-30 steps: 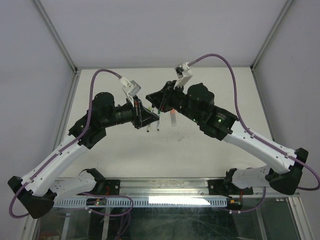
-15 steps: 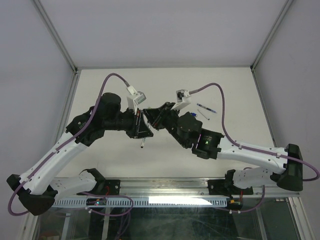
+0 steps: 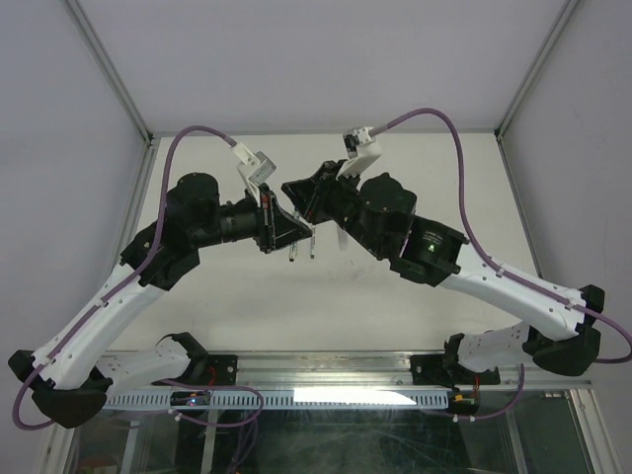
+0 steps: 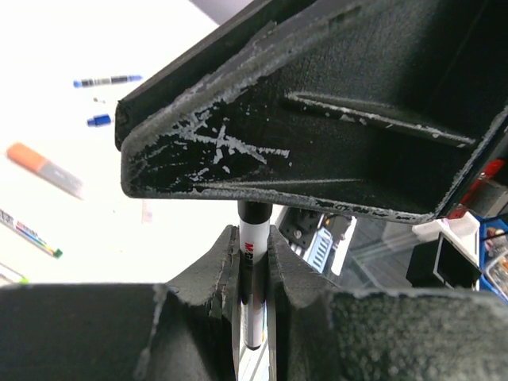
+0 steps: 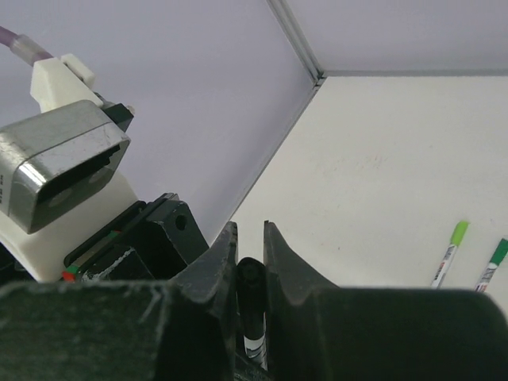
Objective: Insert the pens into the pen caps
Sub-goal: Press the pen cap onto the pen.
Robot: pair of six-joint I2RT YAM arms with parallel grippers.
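Arms, both, have pulled back up. Half a second ago the wrists were pressed close together and lower toward the near edge, right elbow dropped. Now they sit mid-table, about where they were a second ago.

Left gripper (image 4: 252, 234): jaws clamped on pen (image 4: 254, 313), white barrel, red lettering, black upper end running up out of sight behind the other arm's finger.

Right gripper (image 5: 250, 230): jaws pinched on a black round end, read as the cap (image 5: 251, 279), with a bit of pale barrel below it.

Both grips are unchanged over the second.

Judgement: the dip-and-return looks like a push of pen into cap. Cannot tell whether the cap is fully seated, though the joint shows in the left wrist view.

Around, all on the table (image 3: 395, 286) and well apart from the grippers:
- blue pen (image 4: 107, 80)
- blue cap (image 4: 98, 121), loose, near the blue pen
- orange marker (image 4: 44, 167)
- lime pen (image 5: 451, 252) beside green pen (image 5: 492, 266)

In the way: the grippers crowd each other, so there is little room to realign.
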